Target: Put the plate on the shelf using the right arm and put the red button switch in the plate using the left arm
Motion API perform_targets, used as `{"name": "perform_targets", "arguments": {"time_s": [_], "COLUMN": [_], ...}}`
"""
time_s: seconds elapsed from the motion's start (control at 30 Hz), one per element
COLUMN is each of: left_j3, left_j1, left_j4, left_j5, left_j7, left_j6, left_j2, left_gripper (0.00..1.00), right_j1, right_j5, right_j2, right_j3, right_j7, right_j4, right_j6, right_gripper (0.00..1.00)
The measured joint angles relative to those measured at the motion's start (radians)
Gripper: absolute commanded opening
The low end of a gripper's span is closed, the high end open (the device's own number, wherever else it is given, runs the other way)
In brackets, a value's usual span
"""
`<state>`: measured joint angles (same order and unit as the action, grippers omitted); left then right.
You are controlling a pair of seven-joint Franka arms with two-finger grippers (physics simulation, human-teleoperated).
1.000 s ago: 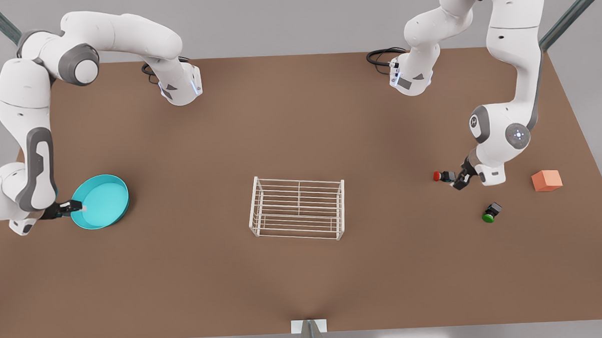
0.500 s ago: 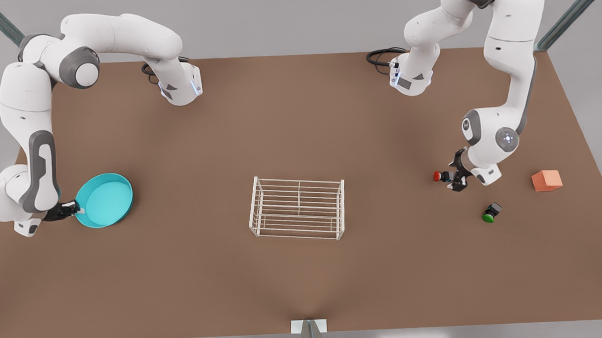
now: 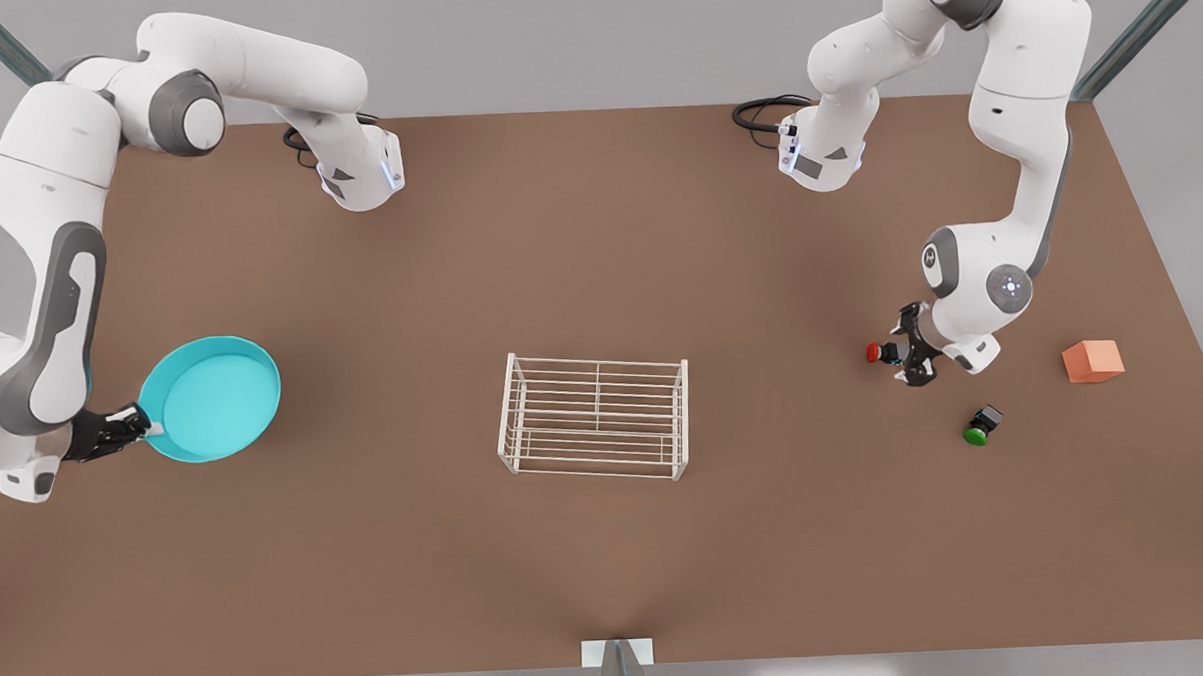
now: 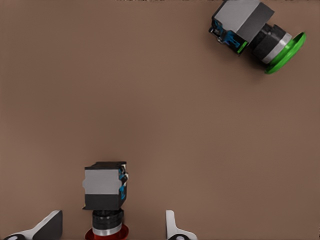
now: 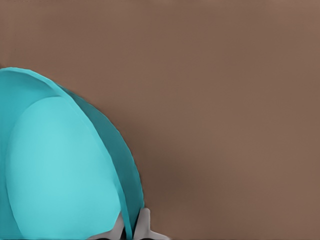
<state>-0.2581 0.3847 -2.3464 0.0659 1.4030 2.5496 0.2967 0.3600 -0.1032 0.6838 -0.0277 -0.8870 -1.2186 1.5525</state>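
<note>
The turquoise plate [image 3: 213, 397] hangs tilted at the front view's left, with my right gripper [image 3: 134, 426] shut on its near rim. In the right wrist view the plate [image 5: 60, 165] rim sits pinched between the right gripper's [image 5: 131, 227] fingers. The white wire shelf [image 3: 596, 362] stands mid-table with nothing on it. The red button switch [image 3: 884, 351] lies on its side at the front view's right. My left gripper [image 3: 907, 357] is open right beside it. In the left wrist view the red button switch [image 4: 104, 192] lies between the left gripper's [image 4: 111, 227] spread fingers.
A green-capped switch [image 3: 982, 426] lies on the table just in front of the left gripper; the left wrist view shows the green-capped switch [image 4: 255, 37] farther off. An orange cube [image 3: 1093, 360] sits toward the front view's right edge. Both arm bases stand at the table's far side.
The right gripper has lifted the plate and carried it slightly toward the shelf. The left gripper has turned and closed in around the red switch, which has not moved.
</note>
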Motion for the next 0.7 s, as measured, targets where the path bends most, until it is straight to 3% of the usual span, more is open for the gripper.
{"name": "perform_targets", "arguments": {"time_s": [0.33,0.63,0.7], "left_j3": [-0.001,0.0,0.0], "left_j1": [0.014,0.015,0.016], "left_j4": [-0.01,-0.013,-0.013], "left_j5": [0.037,0.054,0.06], "left_j7": [0.058,0.089,0.095], "left_j6": [0.006,0.054,0.065], "left_j2": [0.031,0.073,0.079], "left_gripper": [1.0,1.0,0.91], "right_j1": [-0.054,-0.323,-0.362], "right_j5": [0.004,0.006,0.006], "right_j2": [-0.044,-0.024,-0.021], "right_j3": [-0.361,-0.384,-0.382], "right_j7": [0.368,0.854,0.96], "right_j4": [0.042,0.043,0.043], "right_j6": [-0.098,0.093,0.138], "right_gripper": [0.17,0.17,0.17]}}
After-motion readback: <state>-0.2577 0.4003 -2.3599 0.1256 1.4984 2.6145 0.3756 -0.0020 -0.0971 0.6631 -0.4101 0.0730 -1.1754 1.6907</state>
